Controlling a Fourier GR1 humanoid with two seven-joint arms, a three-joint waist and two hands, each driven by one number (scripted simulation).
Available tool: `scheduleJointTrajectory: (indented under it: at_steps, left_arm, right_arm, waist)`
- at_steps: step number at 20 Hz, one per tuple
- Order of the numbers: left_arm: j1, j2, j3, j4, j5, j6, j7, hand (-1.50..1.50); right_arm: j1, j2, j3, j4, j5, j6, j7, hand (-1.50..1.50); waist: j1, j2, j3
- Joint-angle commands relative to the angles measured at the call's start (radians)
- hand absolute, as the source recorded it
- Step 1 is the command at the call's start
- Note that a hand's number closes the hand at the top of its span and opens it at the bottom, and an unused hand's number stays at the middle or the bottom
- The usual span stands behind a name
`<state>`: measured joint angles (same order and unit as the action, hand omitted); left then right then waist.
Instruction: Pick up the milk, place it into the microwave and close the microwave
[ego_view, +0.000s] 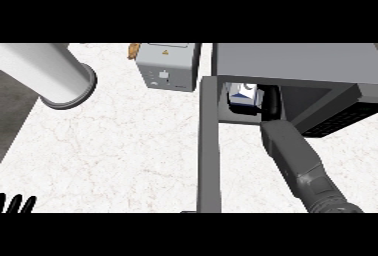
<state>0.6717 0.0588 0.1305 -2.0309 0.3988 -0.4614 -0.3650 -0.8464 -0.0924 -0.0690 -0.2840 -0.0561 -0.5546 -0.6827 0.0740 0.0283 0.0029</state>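
Head view: I see my right forearm (303, 160) running up from the lower right into the open microwave (295, 60). The right hand (270, 100) is inside the cavity, its black fingers curled round the side of the milk (242, 96), a white and blue carton standing just inside the opening. Much of the hand is lost in the cavity's shadow, and the carton's lower part is hidden by the hand's black fingers. The microwave door (210, 150) stands open, seen edge-on as a grey strip reaching toward me. My left hand (18, 204) shows only as fingertips at the lower left edge, straight and pointing up, resting. On the marbled desk (111, 150) sit a toaster (170, 65) and a large white cylinder (52, 75), cut off at the upper left.
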Motion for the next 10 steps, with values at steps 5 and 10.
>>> scheduleJointTrajectory:
  at_steps: [5,10]
  left_arm:
    - [-0.022,-0.004,-0.011,0.006,0.006,-0.003,0.013,-1.5]
    - [-0.018,0.006,-0.011,0.002,0.002,-0.022,0.008,-1.5]
  right_arm:
    - [-0.065,-0.061,0.001,0.104,0.052,-0.093,-0.083,1.5]
    - [-0.115,-0.085,0.007,0.134,0.075,-0.132,-0.085,1.5]
  waist:
    - [0.024,0.014,0.001]
    - [0.042,0.019,0.002]
